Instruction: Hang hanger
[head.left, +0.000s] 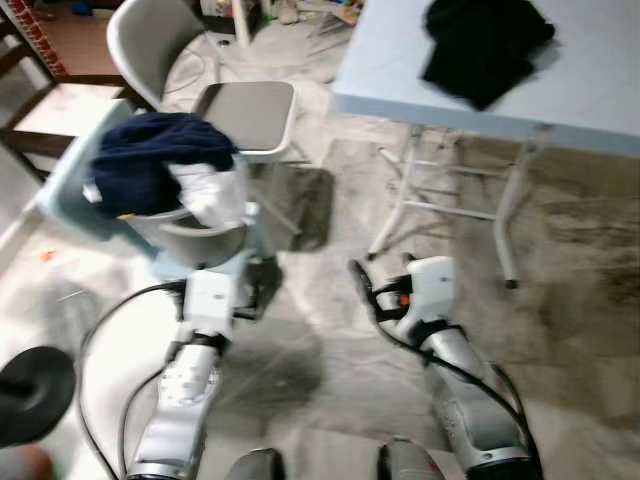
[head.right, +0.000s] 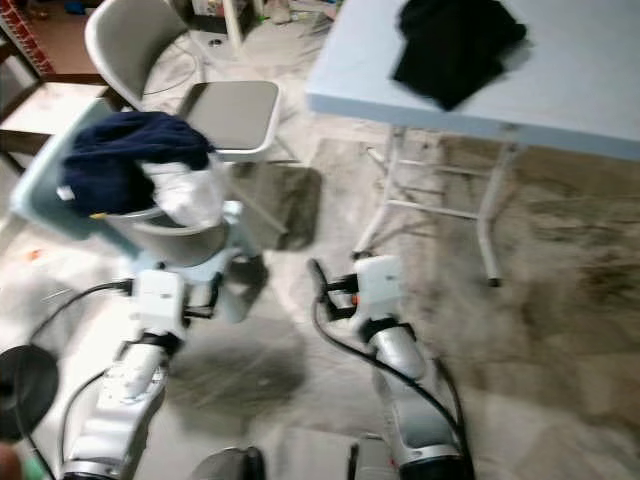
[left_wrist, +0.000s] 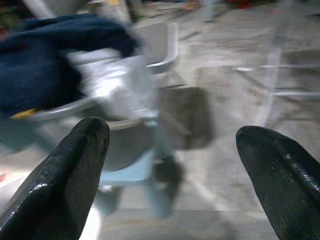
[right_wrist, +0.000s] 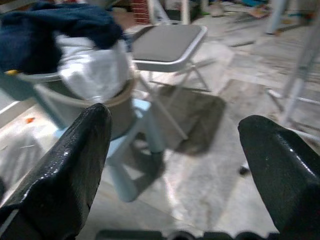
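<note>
Laundry: navy garment (head.left: 150, 160) and white cloth (head.left: 212, 195) heaped in a basket (head.left: 190, 240) on a pale blue stool (right_wrist: 131, 155), left of centre in the head views; black garment (head.left: 485, 45) on the tabletop (head.left: 590, 85), upper right. Left hand (head.left: 262, 285) and right hand (head.left: 360, 285) both spread wide and empty, well above the floor (head.left: 570, 270). No hanger can be made out, so the task looks barely begun: hanger to be found, gripped, hung.

A basin (head.left: 190, 235) heaped with clothes (head.left: 155, 160) sits on a stool (head.left: 75, 190) at ten o'clock. Behind it, at eleven, stands a folding chair (head.left: 245, 115). At one o'clock stands a table (head.left: 560, 85) with a garment (head.left: 482, 42) on top.
</note>
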